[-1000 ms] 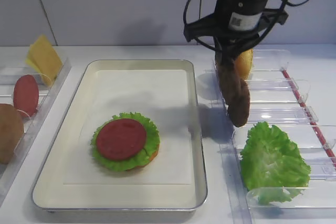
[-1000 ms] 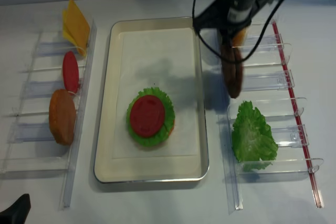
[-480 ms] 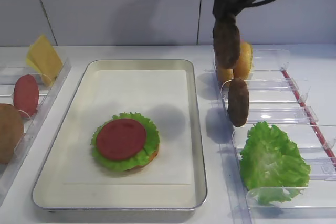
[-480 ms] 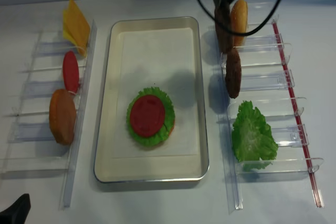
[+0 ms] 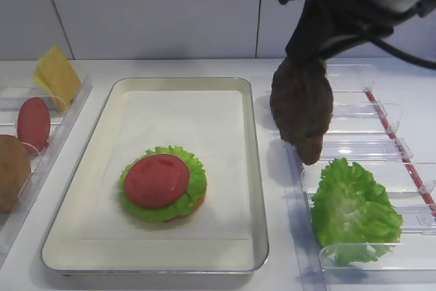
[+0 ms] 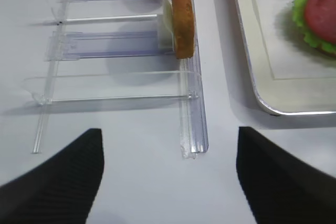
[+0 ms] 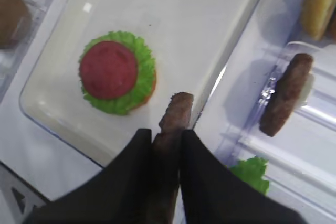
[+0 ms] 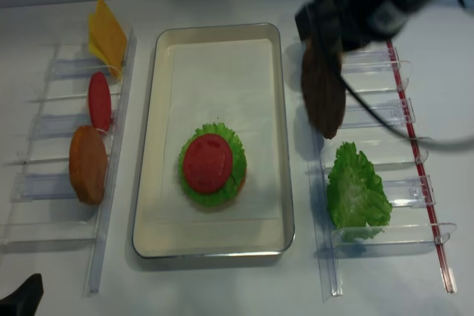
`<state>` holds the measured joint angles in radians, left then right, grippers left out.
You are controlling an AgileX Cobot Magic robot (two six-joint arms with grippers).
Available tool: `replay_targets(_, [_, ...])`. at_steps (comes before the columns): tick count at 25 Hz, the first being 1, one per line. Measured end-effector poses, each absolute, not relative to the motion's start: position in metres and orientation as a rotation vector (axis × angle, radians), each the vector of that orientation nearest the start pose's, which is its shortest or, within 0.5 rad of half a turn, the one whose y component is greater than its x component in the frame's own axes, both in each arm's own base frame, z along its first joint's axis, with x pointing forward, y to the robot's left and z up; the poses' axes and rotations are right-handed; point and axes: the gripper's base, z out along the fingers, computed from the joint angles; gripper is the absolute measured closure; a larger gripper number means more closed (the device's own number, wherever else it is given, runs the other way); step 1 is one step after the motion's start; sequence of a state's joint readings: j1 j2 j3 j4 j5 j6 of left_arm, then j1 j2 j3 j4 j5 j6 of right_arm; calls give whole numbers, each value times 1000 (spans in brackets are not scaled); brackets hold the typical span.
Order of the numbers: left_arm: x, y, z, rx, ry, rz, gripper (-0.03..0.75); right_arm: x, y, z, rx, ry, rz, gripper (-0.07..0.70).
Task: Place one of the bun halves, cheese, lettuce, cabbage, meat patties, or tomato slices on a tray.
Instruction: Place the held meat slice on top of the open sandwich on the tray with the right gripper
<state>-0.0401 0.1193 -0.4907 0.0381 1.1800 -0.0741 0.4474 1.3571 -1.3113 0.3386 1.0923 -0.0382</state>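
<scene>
The right end effector (image 7: 167,148) is clamped on a meat patty (image 7: 173,116), held on edge over the tray's (image 5: 255,168) right rim. The tomato-topped stack (image 5: 158,180) lies to its left, the side the left arm serves. The left end effector (image 6: 168,166) stands apart, empty.

A plain white tabletop (image 8: 222,286) carries everything. At its middle lies a large rectangular silvery metal tray (image 8: 152,146) with rounded corners, lined with white paper. Just left of the tray sits a clear plastic slotted rack (image 8: 52,127), running alongside the tray's long edge. Just right of the tray lies a second clear plastic rack (image 8: 415,183), this one with a red strip along its outer side.
</scene>
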Motion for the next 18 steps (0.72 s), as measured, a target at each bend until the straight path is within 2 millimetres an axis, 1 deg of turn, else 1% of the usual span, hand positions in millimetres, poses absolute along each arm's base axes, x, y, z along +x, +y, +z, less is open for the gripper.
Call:
replay_targets(2, [8, 3, 266, -40, 2291, -11, 206, 221, 140, 357, -542, 2577, 655, 475])
replay_targets(5, [8, 3, 266, -40, 2291, -11, 206, 207, 138, 345, -520, 2570, 726, 475])
replay_targets(9, [8, 3, 266, -40, 2291, -11, 206, 193, 137, 325, -504, 2536, 831, 475])
replay_targets(13, [8, 3, 266, -40, 2291, -11, 206, 185, 143, 304, -483, 2482, 1000, 475])
replay_targets(16, [8, 3, 266, -40, 2291, -11, 206, 184, 147, 295, -473, 2402, 1095, 475])
replay_targets(18, [8, 3, 266, -40, 2291, -11, 206, 185, 149, 297, -468, 2341, 1134, 475])
